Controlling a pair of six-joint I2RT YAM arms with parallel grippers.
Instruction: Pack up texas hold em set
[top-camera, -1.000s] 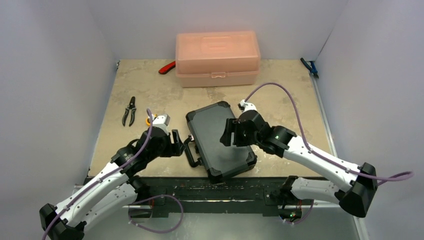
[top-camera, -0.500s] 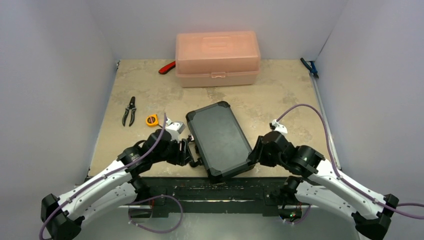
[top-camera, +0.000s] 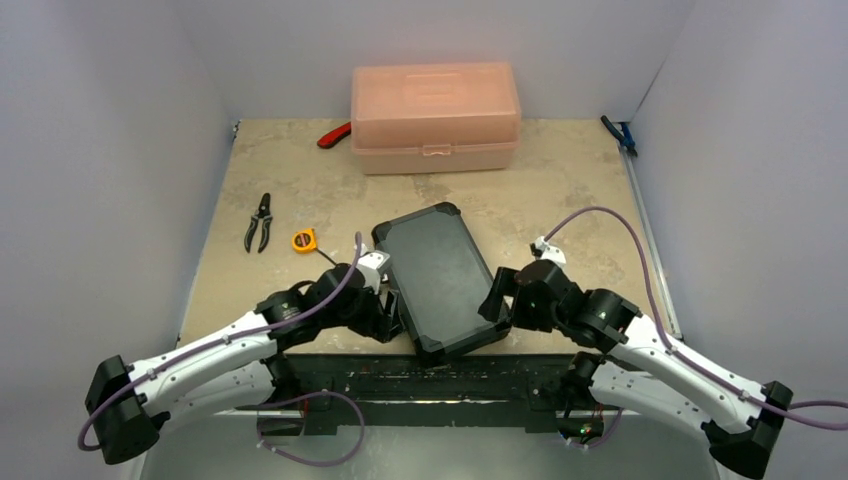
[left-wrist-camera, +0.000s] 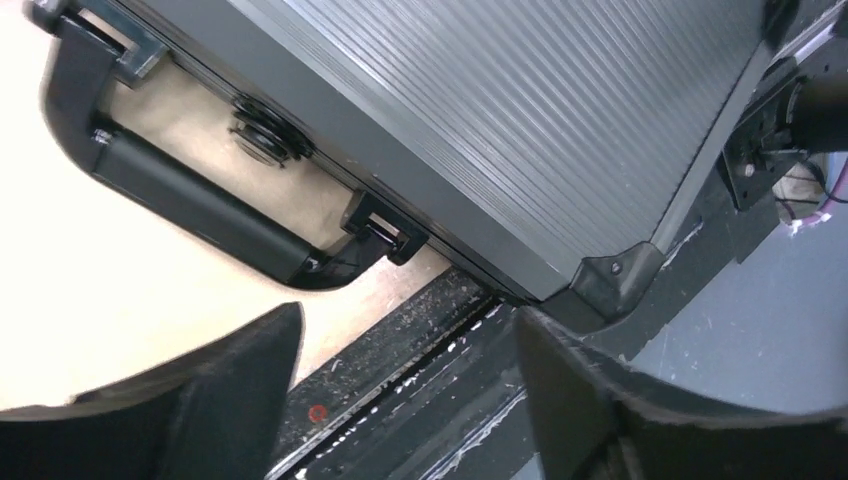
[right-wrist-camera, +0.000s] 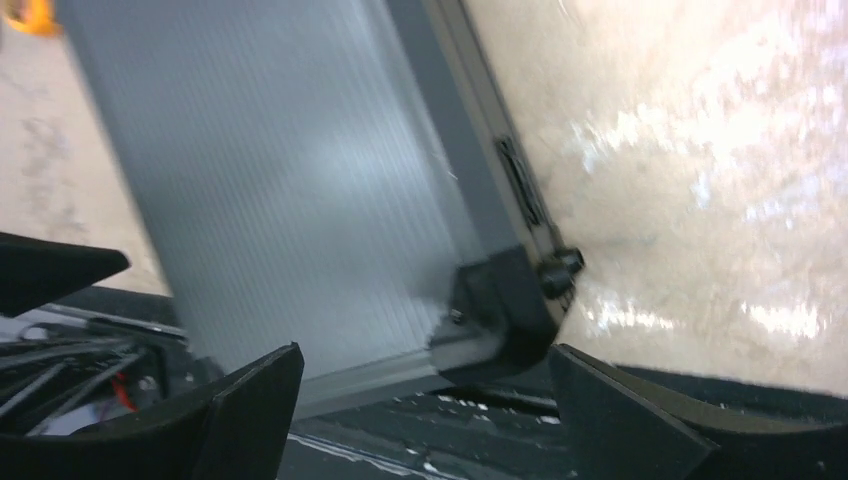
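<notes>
briefcase (top-camera: 440, 280): closed, laid flat on tabletop (top-camera: 560, 200), near corner at the front edge | left pincer (left-wrist-camera: 400, 400): held wide, empty, set beside the handle (left-wrist-camera: 190, 205) | right pincer (right-wrist-camera: 425, 420): spread wide, empty, set at the briefcase's near right corner

Black briefcase (top-camera: 440, 278), shut, lying flat and skewed on the desk (top-camera: 560, 210), ribbed lid facing up, dark corner caps, carry handle (left-wrist-camera: 190, 205) lying flat along its left side, near corner at the desk's front edge
</notes>
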